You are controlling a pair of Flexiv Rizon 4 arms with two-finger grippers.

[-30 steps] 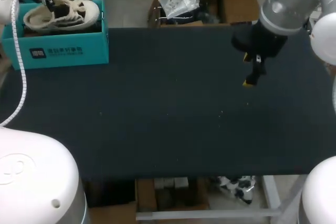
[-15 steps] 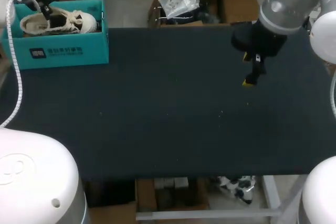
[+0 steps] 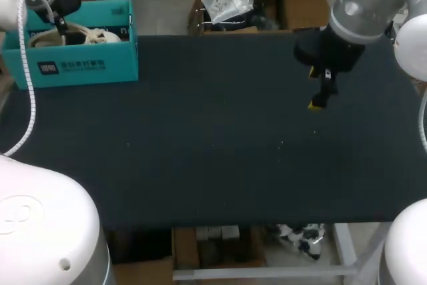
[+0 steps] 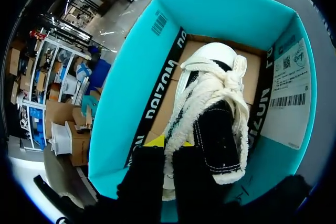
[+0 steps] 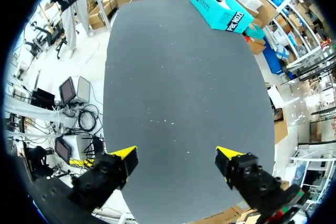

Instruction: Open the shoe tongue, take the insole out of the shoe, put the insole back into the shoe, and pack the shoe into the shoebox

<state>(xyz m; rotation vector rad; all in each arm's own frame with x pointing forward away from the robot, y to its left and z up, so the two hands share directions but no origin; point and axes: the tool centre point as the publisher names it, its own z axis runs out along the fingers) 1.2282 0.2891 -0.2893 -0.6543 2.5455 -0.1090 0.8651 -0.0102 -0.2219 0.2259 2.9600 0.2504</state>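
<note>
Lifting away before the fingers fully let go could, in my judgement, snag the laces and drag the shoe (image 4: 215,103) back out. It lies inside the teal shoebox (image 4: 131,77), which holds nothing else visible. Left end effector (image 4: 167,148) is clamped on the shoe's fleecy collar. Right end effector (image 5: 176,161) hangs spread and empty over the table (image 5: 173,77).

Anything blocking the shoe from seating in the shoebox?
Nothing visible. The shoe is already inside the shoebox, its rim pinched by the left hand. Only the box's bare floor shows around it. Beneath the shoe is hidden.
</note>
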